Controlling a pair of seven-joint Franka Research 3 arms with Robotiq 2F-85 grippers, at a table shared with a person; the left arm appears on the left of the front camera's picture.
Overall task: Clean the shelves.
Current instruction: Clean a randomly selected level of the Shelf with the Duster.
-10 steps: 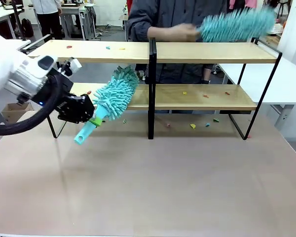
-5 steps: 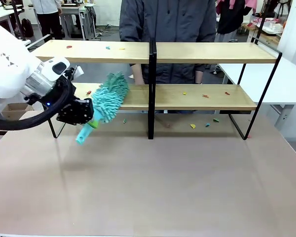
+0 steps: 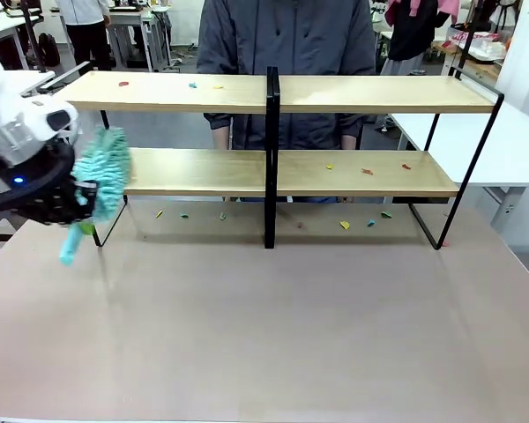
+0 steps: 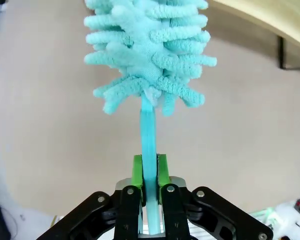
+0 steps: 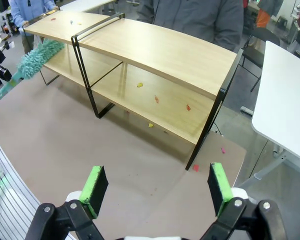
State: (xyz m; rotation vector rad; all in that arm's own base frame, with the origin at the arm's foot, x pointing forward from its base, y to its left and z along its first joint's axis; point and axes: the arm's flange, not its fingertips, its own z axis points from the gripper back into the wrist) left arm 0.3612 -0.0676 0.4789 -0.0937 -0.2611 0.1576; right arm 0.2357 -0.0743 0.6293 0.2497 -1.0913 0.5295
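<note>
Clamping the teal duster (image 3: 106, 176) by its handle at the frame's left edge, the left gripper (image 4: 149, 167) wants a low, flat sweep along the shelves (image 3: 370, 93) spanning upper centre, pushing coloured scraps (image 3: 367, 171) off, while the right gripper (image 5: 154, 182) hangs wide open, empty.

A lab, with white worktables (image 3: 511, 145) all around.

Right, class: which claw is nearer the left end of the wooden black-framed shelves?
Left. The left claw, shut on a fluffy teal duster, is beside that end of the shelves; the right claw hangs open over the table, off the opposite end.
</note>
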